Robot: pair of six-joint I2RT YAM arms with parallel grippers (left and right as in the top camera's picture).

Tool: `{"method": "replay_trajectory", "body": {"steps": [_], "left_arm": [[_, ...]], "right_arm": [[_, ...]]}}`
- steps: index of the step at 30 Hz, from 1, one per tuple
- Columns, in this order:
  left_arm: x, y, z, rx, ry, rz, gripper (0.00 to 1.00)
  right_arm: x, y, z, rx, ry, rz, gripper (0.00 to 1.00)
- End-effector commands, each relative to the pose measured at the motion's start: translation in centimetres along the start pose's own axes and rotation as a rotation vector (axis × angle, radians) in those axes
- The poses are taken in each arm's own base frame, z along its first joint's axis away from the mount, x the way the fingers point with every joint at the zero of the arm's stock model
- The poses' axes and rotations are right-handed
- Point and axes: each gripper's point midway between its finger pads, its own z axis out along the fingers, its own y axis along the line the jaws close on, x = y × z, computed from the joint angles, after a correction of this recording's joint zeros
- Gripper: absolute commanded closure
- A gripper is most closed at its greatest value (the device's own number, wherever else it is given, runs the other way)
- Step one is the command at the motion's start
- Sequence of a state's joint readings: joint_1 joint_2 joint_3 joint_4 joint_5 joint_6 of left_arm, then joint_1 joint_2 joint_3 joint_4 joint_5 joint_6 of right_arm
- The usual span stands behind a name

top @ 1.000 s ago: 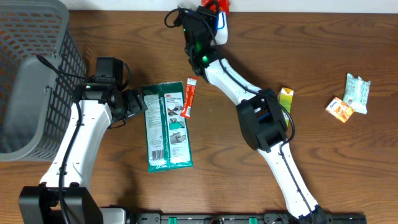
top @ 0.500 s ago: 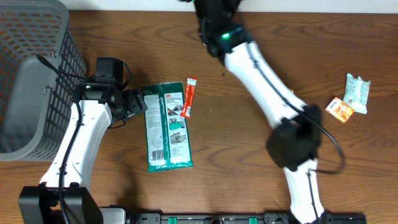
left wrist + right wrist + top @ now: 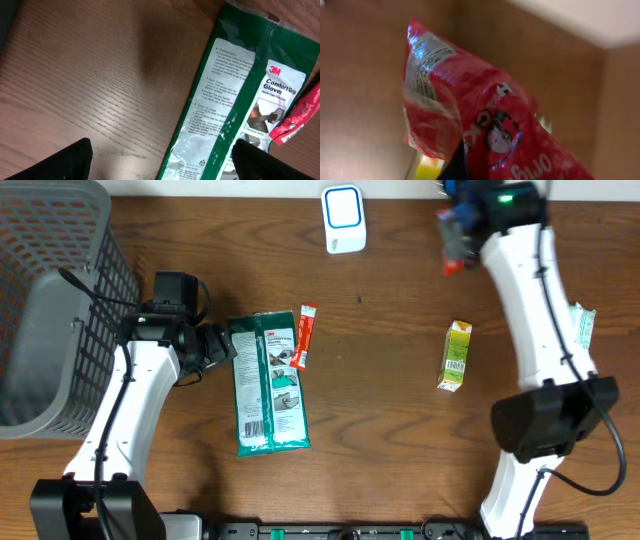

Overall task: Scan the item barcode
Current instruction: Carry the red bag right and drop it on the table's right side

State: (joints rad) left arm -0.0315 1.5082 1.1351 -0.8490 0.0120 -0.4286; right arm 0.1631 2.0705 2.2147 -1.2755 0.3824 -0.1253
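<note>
Nearest our base, the green glove packet (image 3: 268, 385) lies flat on the table (image 3: 390, 440), at about 8 o'clock from the table's middle. Our left gripper (image 3: 222, 345) sits at that packet's 10 o'clock corner, spread wide and holding nothing. From its wrist we see the packet's printed edge running between the two fingers. A slim red sachet (image 3: 306, 336) lies just beside the packet's 1 o'clock corner, seemingly touching it.

At 3 o'clock from the middle, well apart from these, a yellow-green juice carton (image 3: 455, 356) lies on the wood. Past our right arm, also at 3 o'clock, a pale wrapped packet (image 3: 587, 323) peeks out, mostly hidden. Out at 9 to 10 o'clock stands the grey basket (image 3: 60, 240).

Farther off, between 1 and 2 o'clock, our right gripper (image 3: 462, 228) is clamped tight on the red snack packet (image 3: 485, 120). Its wrist view shows a pale printed patch on the wrapper, too blurred to read.

Farthest, at 12 o'clock, the white scanner (image 3: 341, 220) stands by the far edge. The red snack packet is at its 3 o'clock, well apart.
</note>
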Motion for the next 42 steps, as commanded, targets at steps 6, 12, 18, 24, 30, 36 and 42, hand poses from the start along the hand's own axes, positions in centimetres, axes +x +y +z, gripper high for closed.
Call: {"method": "replay_trajectory", "body": {"steps": [6, 12, 18, 24, 30, 36, 42], "left_arm": [[-0.3, 0.2, -0.2, -0.010, -0.012, 0.007, 0.10], [-0.3, 0.2, -0.2, -0.010, -0.012, 0.007, 0.10], [-0.3, 0.2, -0.2, -0.010, -0.012, 0.007, 0.10], [-0.3, 0.2, -0.2, -0.010, -0.012, 0.007, 0.10], [-0.3, 0.2, -0.2, -0.010, -0.012, 0.007, 0.10], [-0.3, 0.2, -0.2, -0.010, -0.012, 0.006, 0.10], [-0.3, 0.2, -0.2, -0.010, -0.012, 0.007, 0.10]], "right_arm": [[6.7, -5.1, 5.3, -0.046, 0.229, 0.344, 0.99], [11.9, -8.1, 10.1, -0.009, 0.340, 0.474, 0.99], [16.4, -9.8, 14.5, 0.020, 0.386, 0.560, 0.99], [18.6, -12.5, 15.9, 0.034, 0.386, 0.648, 0.99], [19.3, -13.0, 16.1, -0.011, 0.385, 0.696, 0.33], [18.6, -14.2, 14.8, 0.009, 0.371, 0.662, 0.06], [13.7, -16.1, 9.0, 0.004, 0.241, 0.669, 0.01]]}}
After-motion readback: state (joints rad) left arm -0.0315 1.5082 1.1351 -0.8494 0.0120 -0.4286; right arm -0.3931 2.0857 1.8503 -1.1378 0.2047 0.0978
